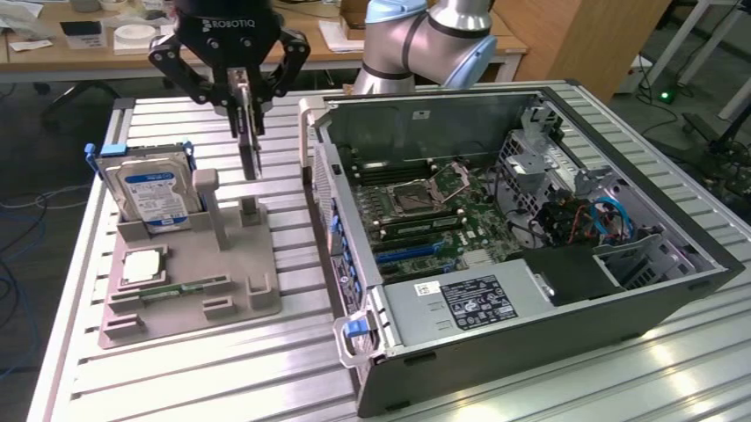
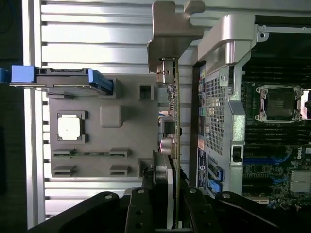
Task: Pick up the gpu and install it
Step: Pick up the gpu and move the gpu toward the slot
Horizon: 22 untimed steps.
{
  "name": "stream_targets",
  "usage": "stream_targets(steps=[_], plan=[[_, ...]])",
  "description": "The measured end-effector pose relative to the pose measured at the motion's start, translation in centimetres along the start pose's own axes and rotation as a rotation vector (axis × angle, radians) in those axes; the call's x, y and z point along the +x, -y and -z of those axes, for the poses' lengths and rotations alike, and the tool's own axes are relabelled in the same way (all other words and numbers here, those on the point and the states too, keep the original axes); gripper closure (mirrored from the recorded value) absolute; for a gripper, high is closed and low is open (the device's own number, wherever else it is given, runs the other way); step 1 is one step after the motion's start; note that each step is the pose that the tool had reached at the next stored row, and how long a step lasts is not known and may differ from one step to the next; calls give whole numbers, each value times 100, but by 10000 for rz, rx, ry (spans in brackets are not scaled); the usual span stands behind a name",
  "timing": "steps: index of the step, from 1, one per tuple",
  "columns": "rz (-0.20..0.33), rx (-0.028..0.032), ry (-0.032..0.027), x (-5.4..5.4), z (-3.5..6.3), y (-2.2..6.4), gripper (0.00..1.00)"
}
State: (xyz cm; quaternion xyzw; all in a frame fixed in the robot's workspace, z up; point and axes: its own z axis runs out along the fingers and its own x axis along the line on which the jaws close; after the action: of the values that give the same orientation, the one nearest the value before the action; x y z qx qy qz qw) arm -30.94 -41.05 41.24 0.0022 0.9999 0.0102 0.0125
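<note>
Grip looking secure: gripper [image 1: 243, 98] clenched on the gpu [image 1: 248, 145], pinching the card by its upper edge so that it hangs on edge above the grey holder tray [image 1: 193, 303] on the bench [image 1: 176, 378]. Lower edge close to the tray's upright slot post [image 1: 250, 211]; touching or just clear, cannot tell. From the wrist view, card edge-on with its silvery bracket [image 2: 171, 34] at the far end, just beside the wall of the open computer case [image 1: 564, 334]. Hard drive [image 1: 153, 189] standing in its own slot toward the exterior view's left, apart from the card. Judged as the lift out of the holder, nowhere near the motherboard [image 1: 434, 211] yet. To do it well: hold the card plumb, rise straight until fully free of the post, avoid any twist in the grasp, mind the bracket beside the case wall, go slowly enough to prevent swing or slip
</note>
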Motion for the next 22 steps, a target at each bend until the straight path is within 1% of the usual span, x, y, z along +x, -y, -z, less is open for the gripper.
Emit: stream_targets(steps=[22], plan=[[0,0,0,-229,-6,-1,72]])
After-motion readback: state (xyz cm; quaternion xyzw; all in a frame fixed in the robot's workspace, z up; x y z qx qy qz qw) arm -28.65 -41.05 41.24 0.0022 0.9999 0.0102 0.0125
